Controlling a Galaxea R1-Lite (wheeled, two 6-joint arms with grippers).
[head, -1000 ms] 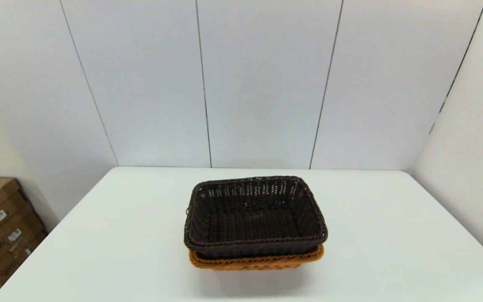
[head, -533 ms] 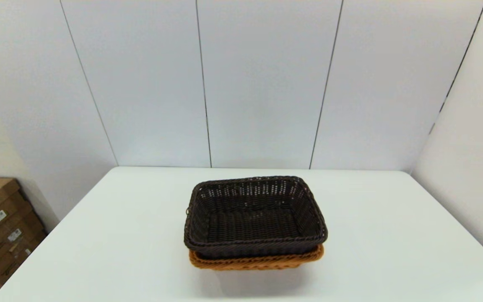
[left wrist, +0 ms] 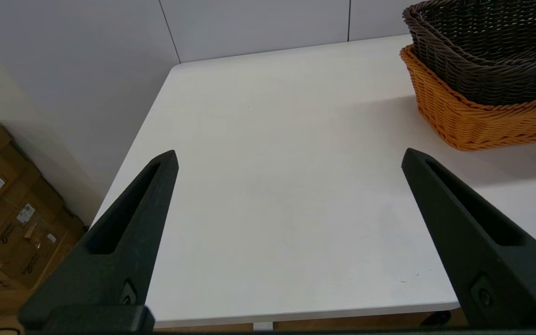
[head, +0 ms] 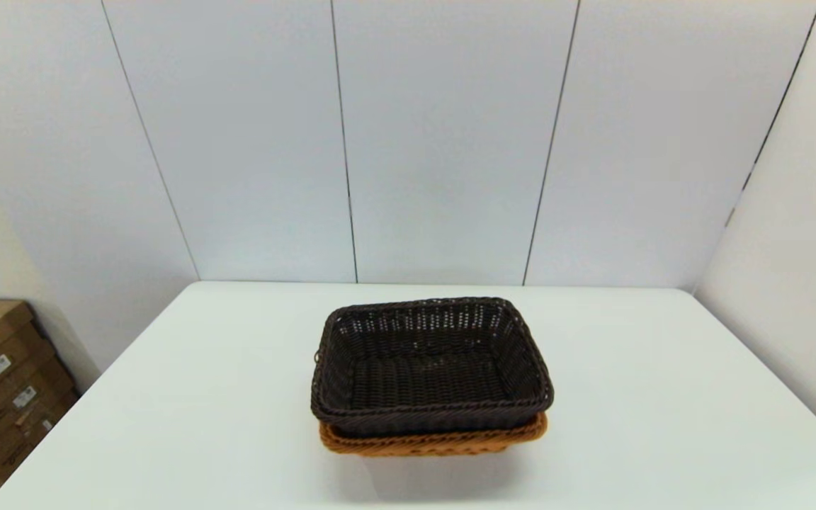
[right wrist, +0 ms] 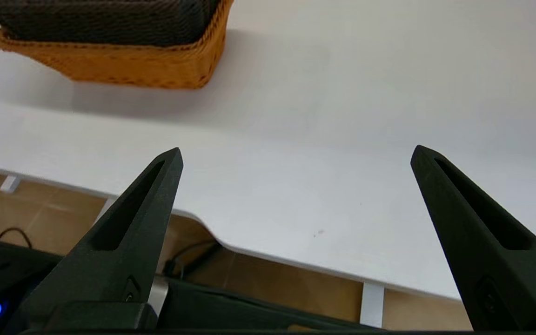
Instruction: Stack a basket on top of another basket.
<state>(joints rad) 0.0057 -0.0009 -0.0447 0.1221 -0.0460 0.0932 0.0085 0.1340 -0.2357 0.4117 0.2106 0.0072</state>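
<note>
— Nothing is seen to have moved since the earlier frames: the dark brown rectangular woven wicker basket [head: 431,365] is nested inside the orange-tan woven wicker basket [head: 433,443], mid-desk [head: 663,425].

— And the tools?

— The left tool [left wrist: 288,157] and right tool [right wrist: 296,153] are held spread and empty, well apart from the baskets. Stacking is judged complete; nothing further is called for. Nothing else is carried in the dark basket.

Even, bright, diffuse light fills all three views, with no hard glare on the white counter [head: 663,397]. The stacked dark basket [head: 431,365] and orange-tan basket [head: 433,443] throw a soft, blurry shadow onto the counter on the robot's side; beyond the right tool [right wrist: 296,156] it shows as a grey patch beside the orange weave. The left tool [left wrist: 289,156] casts no distinct shadow. The head view looks slightly soft; its wall seams lean outward toward the edges. The black fingers look sharp.
</note>
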